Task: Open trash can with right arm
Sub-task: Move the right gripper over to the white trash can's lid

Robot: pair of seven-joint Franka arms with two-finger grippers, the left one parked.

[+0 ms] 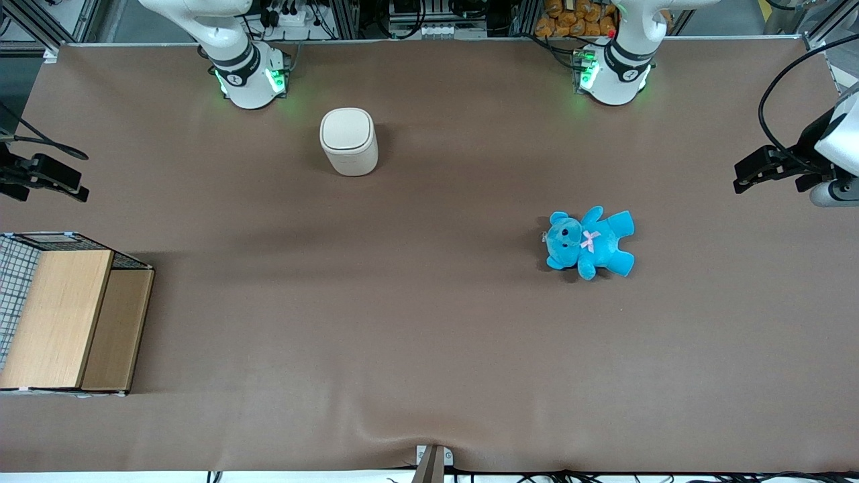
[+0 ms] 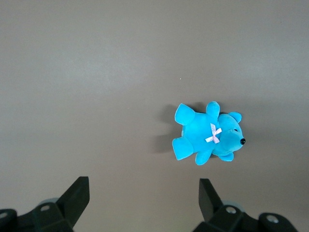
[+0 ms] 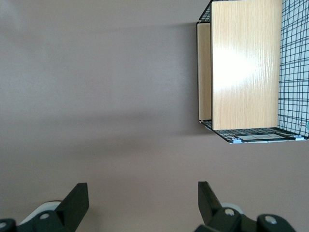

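Wood-and-mesh box point(image 1: 64, 315) sits toward working arm's end. My gripper point(image 3: 140, 205) hangs over bare table near it, fingers spread, holding nothing. Cream trash can point(image 1: 348, 141) stands near the arm's base, lid shut. Blue teddy point(image 1: 589, 241) farther along. Task not begun, I judge; reach and lid lift remain.

White right arm point(image 1: 235, 60), dark bands, green lights; black gripper point(image 3: 140, 203) fingers

A robot lab.
Metal frames point(image 1: 40, 20) and cables point(image 1: 429, 17) stand just above the brown table point(image 1: 429, 349), with two robot bases bolted on.
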